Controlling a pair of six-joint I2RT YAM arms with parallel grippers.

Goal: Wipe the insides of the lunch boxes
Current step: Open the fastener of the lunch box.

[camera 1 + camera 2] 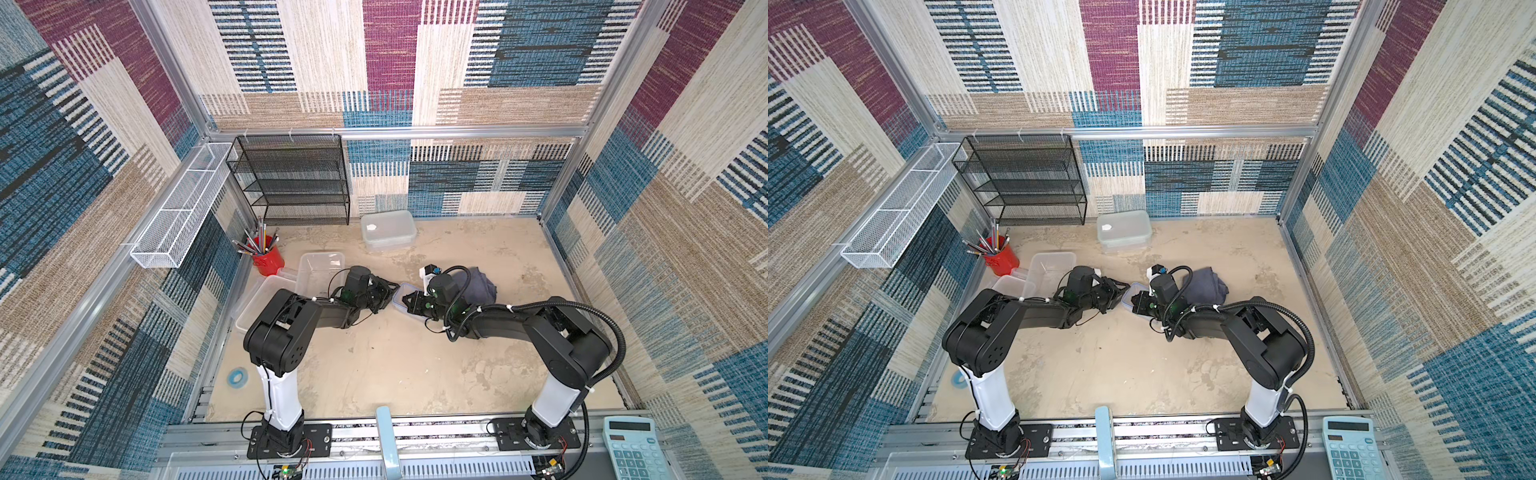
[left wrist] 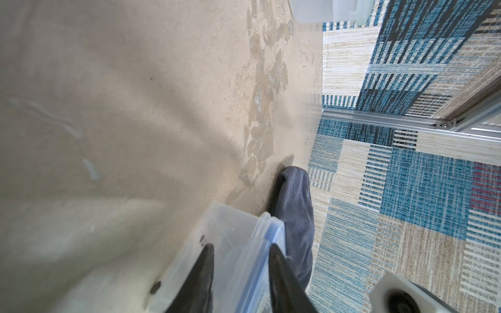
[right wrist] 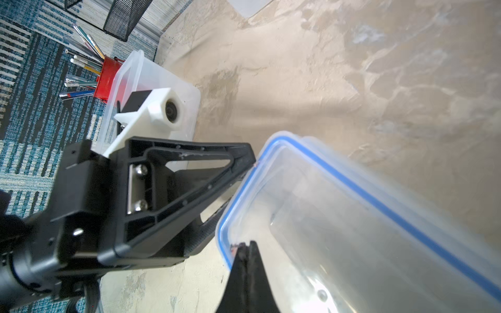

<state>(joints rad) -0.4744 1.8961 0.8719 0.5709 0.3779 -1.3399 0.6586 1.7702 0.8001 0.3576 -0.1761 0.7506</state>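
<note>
The small lunch box (image 3: pixel 352 216), clear with a blue rim, hangs tilted between my two grippers at the table's middle (image 1: pixel 399 303). My right gripper (image 3: pixel 247 242) is shut over the inside of the box. My left gripper (image 2: pixel 244 249) straddles one end. One of its fingers (image 2: pixel 206 271) rests against the clear wall and its second finger against the blue-rimmed side. The inside of this lunch box looks empty. A larger lunch box (image 1: pixel 388 230) stands closed at the back. An open clear lunch box (image 1: pixel 320 268) sits behind my left arm. The grey-blue cloth (image 1: pixel 482 286) lies bunched behind my right gripper.
A red cup of pencils (image 1: pixel 268 257) stands at the left wall beside a clear tub or lid (image 1: pixel 257 303). A black mesh shelf (image 1: pixel 291 178) fills the back left corner, with a white wire basket (image 1: pixel 178 208) on the left wall. A blue tape roll (image 1: pixel 237 377) and a calculator (image 1: pixel 631 449) are near the front.
</note>
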